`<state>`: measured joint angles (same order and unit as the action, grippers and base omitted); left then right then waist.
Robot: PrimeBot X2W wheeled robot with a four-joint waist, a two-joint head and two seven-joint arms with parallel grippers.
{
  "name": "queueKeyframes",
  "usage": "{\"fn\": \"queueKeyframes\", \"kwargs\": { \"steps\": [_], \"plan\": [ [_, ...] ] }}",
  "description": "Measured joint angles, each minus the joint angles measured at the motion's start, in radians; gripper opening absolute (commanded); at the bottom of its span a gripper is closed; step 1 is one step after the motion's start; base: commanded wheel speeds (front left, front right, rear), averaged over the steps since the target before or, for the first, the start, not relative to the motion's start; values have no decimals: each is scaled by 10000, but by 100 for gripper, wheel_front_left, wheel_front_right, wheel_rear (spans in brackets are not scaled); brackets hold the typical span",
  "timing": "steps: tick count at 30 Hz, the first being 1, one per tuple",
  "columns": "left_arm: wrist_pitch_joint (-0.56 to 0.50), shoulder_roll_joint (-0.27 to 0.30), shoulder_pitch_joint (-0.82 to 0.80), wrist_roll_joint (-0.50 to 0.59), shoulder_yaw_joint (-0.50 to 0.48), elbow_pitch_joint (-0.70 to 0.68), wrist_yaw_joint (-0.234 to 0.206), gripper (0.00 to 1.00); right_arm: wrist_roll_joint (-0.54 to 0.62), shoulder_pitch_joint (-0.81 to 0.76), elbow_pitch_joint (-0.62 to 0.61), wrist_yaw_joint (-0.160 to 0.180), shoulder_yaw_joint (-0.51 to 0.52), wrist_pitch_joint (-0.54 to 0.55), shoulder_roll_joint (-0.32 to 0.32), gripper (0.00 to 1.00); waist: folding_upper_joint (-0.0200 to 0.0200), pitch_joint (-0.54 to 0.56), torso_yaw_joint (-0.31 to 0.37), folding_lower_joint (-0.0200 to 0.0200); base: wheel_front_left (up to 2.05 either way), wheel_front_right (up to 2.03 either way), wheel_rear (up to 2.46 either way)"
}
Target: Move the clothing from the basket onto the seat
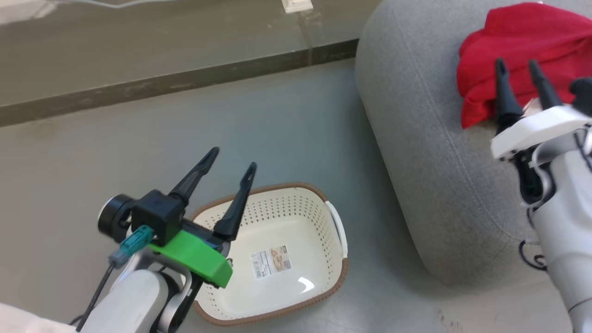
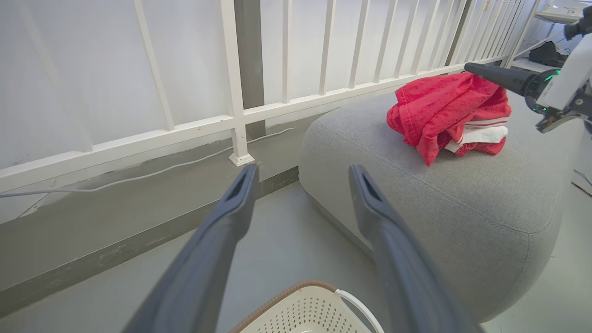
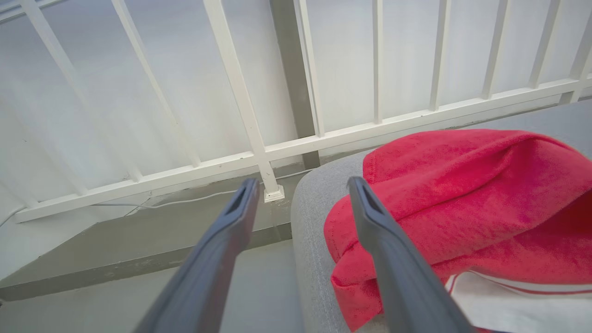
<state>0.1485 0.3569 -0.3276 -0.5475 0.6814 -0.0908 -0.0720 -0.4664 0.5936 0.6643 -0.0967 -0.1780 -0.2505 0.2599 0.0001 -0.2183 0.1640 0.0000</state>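
My right gripper (image 1: 515, 61) is wide open and holds nothing. The clothing (image 1: 532, 32) lies on the seat (image 1: 416, 115), just beside this gripper.

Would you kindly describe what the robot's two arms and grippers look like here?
The left gripper has two long, tapering black fingers on a black block, a bright green plate beneath, and a teal plug with a dark cable. The right gripper has matching fingers on a white housing. The left forearm and right forearm are pale grey-white.
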Motion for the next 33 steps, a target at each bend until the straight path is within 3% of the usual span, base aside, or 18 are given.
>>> {"fn": "queueKeyframes", "kwargs": {
  "steps": [17, 33],
  "plan": [
    [564, -165, 1974, -477, -1572, 825, -474, 100, 777, -2406, -1532, -59, -855, -2, -738, 100, 0, 1334, -848, 0, 0, 0, 0],
    [639, -280, 3212, -351, -2729, 1158, -516, 100, 1081, -3926, -2824, 589, -918, -10, -782, 100, 0, 1909, -871, 0, 0, 0, 0]
  ]
}}
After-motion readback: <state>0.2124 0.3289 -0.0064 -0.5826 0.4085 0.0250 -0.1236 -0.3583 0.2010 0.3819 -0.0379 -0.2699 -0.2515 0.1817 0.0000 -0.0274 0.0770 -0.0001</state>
